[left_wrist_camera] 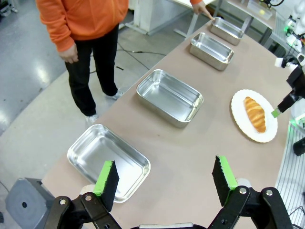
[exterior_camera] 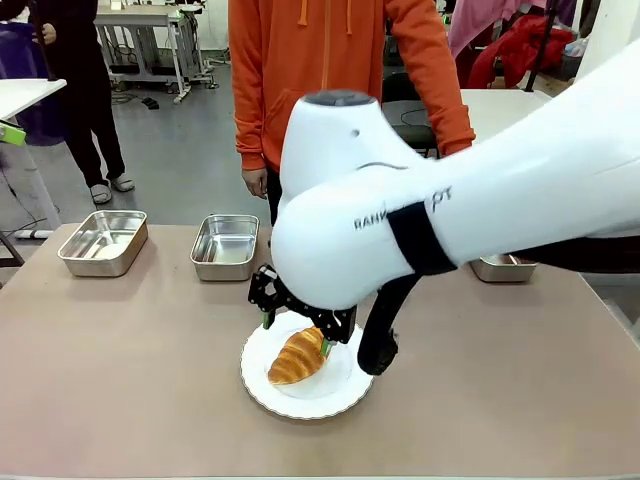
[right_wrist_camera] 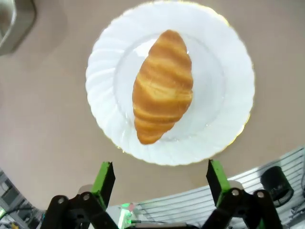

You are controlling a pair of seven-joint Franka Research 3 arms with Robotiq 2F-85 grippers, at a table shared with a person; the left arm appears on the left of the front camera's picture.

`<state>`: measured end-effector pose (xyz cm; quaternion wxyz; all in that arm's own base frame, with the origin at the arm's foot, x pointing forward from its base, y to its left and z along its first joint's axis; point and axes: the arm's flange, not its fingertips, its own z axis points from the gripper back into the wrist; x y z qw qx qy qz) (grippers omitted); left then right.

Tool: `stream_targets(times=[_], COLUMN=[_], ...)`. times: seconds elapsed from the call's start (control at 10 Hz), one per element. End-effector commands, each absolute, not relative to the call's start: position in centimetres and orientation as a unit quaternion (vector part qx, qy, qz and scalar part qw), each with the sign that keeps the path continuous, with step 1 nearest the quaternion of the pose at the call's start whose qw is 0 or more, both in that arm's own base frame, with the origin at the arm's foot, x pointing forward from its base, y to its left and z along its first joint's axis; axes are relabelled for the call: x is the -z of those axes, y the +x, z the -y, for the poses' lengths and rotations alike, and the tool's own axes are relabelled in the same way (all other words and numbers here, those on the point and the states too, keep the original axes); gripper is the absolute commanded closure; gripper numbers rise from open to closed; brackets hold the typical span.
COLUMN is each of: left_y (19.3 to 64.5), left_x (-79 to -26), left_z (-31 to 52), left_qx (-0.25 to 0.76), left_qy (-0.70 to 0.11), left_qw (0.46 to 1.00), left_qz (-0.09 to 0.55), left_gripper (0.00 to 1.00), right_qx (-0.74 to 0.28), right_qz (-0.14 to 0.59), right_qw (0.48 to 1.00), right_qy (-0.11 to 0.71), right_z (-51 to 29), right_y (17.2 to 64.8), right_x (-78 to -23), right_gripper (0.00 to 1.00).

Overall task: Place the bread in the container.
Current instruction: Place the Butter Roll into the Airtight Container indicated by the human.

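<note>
The bread [exterior_camera: 297,357], a golden-brown croissant, lies on a round white plate [exterior_camera: 300,405] near the table's front middle. My right gripper [exterior_camera: 296,335] hangs just above it, open, one green pad on each side of the croissant's far end. From the right wrist, the bread [right_wrist_camera: 163,86] lies beyond the open right gripper [right_wrist_camera: 162,174], and nothing is between the pads. Steel containers [exterior_camera: 225,246] stand in a row along the far side. My left gripper [left_wrist_camera: 165,174] is open and empty, high above the end container [left_wrist_camera: 108,161]. The bread [left_wrist_camera: 255,113] shows far off.
A person in an orange hoodie [exterior_camera: 330,70] stands at the far edge, one hand [left_wrist_camera: 200,7] by the farthest pan [left_wrist_camera: 228,29]. More pans sit at the far left [exterior_camera: 103,242] and far right [exterior_camera: 503,267]. Bare tabletop [exterior_camera: 120,380] surrounds the plate.
</note>
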<state>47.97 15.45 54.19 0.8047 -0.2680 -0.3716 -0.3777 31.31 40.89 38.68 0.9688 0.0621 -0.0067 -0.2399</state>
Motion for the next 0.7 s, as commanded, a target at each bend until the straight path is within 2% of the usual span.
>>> stream_targets(times=[0.0,0.3,0.5,0.6], left_y=[47.9,47.9,47.9,47.9], left_x=[-54.3,-54.3,-54.3,-54.3], left_z=[-15.5,-15.5,-15.5,-15.5], left_qx=[0.383,0.383,0.383,0.383], left_qy=[-0.267,-0.267,-0.267,-0.267], left_qw=[0.799,0.799,0.799,0.799], left_qz=[0.378,0.378,0.378,0.378], left_gripper=[0.0,0.0,0.0,0.0], right_qx=[0.261,0.279,0.27,0.265], right_qz=[0.041,0.033,0.052,0.021], right_qw=[0.964,0.959,0.961,0.964], right_qy=[0.025,0.021,0.021,0.018], right_z=[-42.6,-42.6,-43.1,-41.2], right_y=[31.8,32.4,32.5,32.2], right_x=[-36.8,-33.1,-32.5,-33.0], right_gripper=[0.0,0.0,0.0,0.0])
